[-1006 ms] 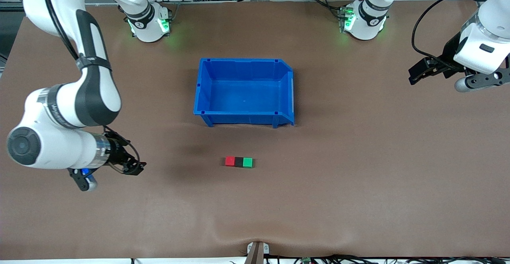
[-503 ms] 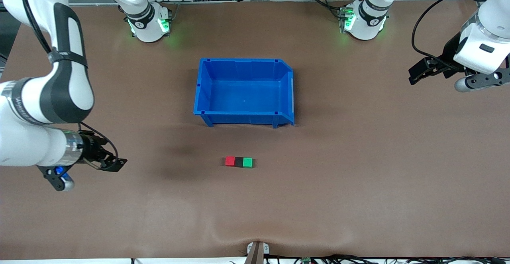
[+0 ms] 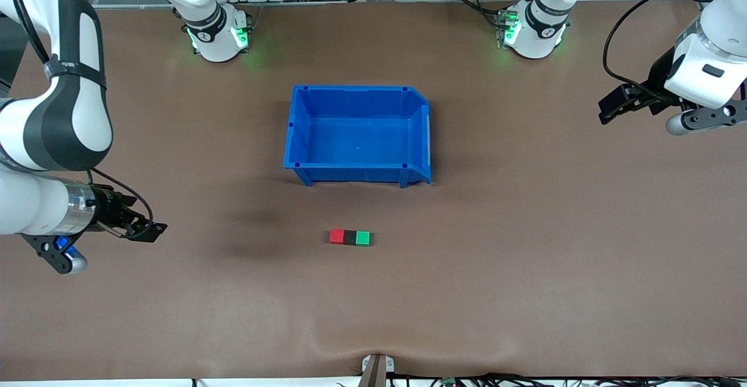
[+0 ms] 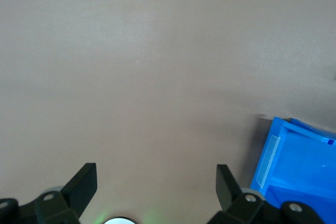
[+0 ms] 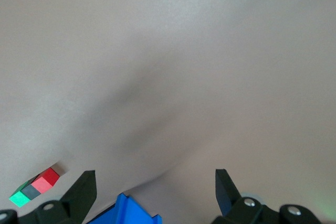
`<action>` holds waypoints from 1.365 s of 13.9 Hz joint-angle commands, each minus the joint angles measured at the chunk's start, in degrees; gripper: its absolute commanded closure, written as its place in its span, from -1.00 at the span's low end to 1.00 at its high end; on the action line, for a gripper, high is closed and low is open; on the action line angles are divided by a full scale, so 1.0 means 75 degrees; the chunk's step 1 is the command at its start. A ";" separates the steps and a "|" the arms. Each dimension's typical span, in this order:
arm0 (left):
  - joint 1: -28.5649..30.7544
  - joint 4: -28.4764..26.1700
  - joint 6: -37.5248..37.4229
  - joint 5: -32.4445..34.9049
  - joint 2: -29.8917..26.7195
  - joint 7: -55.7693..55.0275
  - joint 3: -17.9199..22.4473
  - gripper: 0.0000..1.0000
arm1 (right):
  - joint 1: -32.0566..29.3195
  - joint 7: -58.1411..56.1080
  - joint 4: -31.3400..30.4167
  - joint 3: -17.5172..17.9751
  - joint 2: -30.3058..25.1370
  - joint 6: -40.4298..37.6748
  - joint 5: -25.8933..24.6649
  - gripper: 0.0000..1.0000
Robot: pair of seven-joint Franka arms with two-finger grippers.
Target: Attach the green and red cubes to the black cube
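The red cube (image 3: 337, 236), black cube (image 3: 349, 237) and green cube (image 3: 363, 238) lie joined in one row on the brown table, nearer the front camera than the blue bin. The black one is in the middle. The row also shows in the right wrist view, with the red cube (image 5: 46, 179), black cube (image 5: 32, 191) and green cube (image 5: 19, 199). My right gripper (image 3: 153, 232) is open and empty, well away from the row at the right arm's end. My left gripper (image 3: 610, 108) is open and empty over the left arm's end.
A large blue bin (image 3: 357, 136) stands empty in the middle of the table, farther from the front camera than the cubes. It shows in the left wrist view (image 4: 299, 166) and its corner in the right wrist view (image 5: 126, 212).
My right arm has drawn back from the cubes toward the right arm's end of the table. The cubes and the left arm have not moved.
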 commanded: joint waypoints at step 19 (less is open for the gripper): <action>0.0066 0.0045 0.0027 -0.0107 0.0004 0.0165 -0.0036 -1.00 | -0.0957 -0.3324 -0.0387 0.0138 -0.1253 -0.0936 -0.0634 -1.00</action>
